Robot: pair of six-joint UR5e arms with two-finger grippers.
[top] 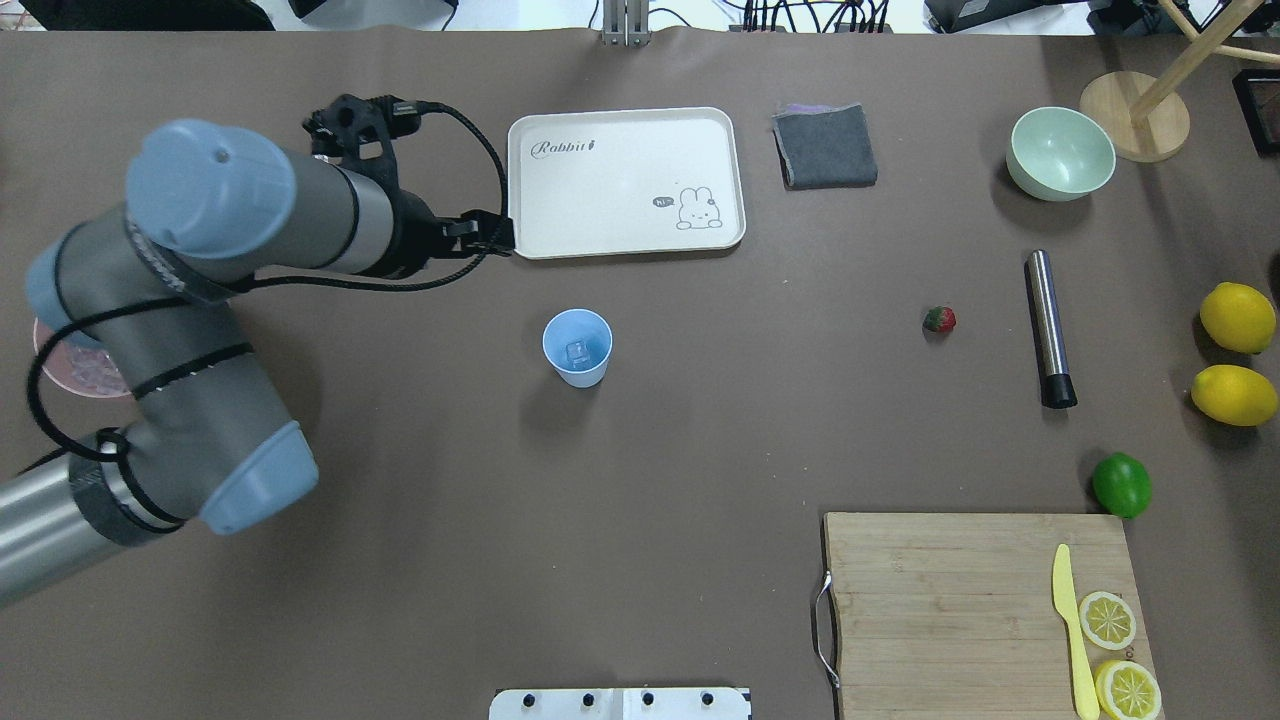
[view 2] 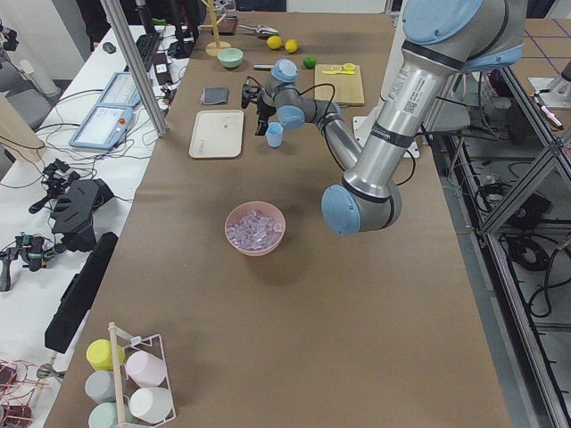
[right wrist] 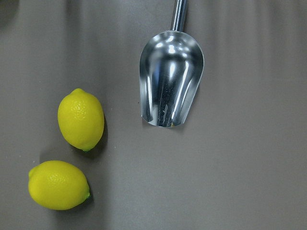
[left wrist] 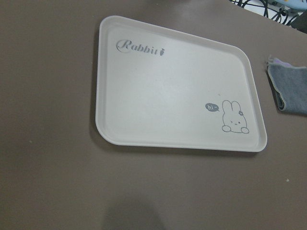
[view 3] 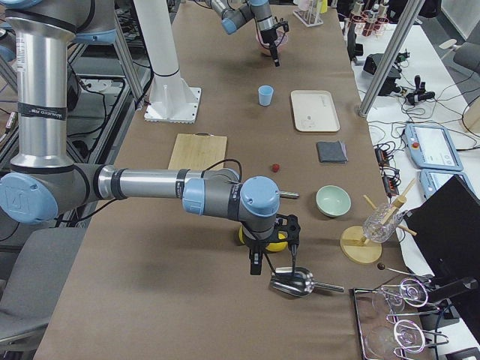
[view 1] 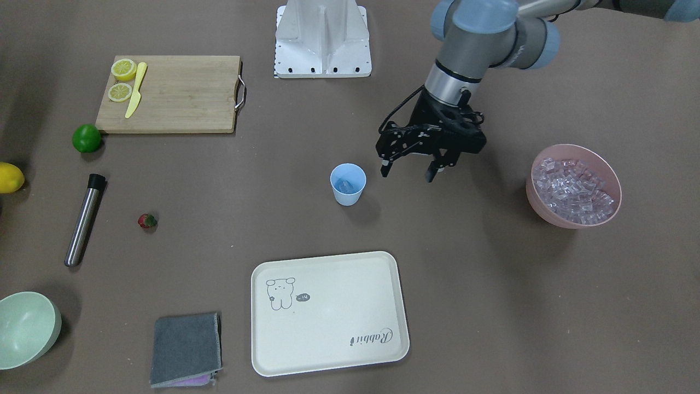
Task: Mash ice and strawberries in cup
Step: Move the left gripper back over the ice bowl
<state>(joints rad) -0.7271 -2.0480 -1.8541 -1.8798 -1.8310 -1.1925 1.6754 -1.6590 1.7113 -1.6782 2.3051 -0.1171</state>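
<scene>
Seen from over the robot's shoulders, left to right: at the far left a pink bowl (view 1: 529,186) heaped with clear ice (view 1: 572,191) sits on the brown table (top: 700,450), well apart from everything else. Next, the left gripper (view 1: 408,175) hangs just beside the cup (top: 577,347), above the table, fingers spread and empty. The light-blue cup stands upright near the middle, mouth up, long axis vertical, narrowing toward its base; what looks like a single cube lies inside. Beyond it lies a cream tray (top: 560,215). Further right, the strawberry (top: 939,319) lies alone on the table, well apart from the cup; it seems to rest on its side, long axis along the table, leafy top apparently toward the cup, though it is too small to be sure. Near it a steel muddler (top: 1048,325) lies flat, black end toward the robot. At the far right the right gripper (view 3: 259,262) hovers over a metal scoop (view 3: 296,283) near two lemons (right wrist: 80,118); it is spread open. Likely risks: the small rounded strawberry could squirt from a pinch; the light cup, unheld, could tip or skid under mashing; hard cubes could jump out
</scene>
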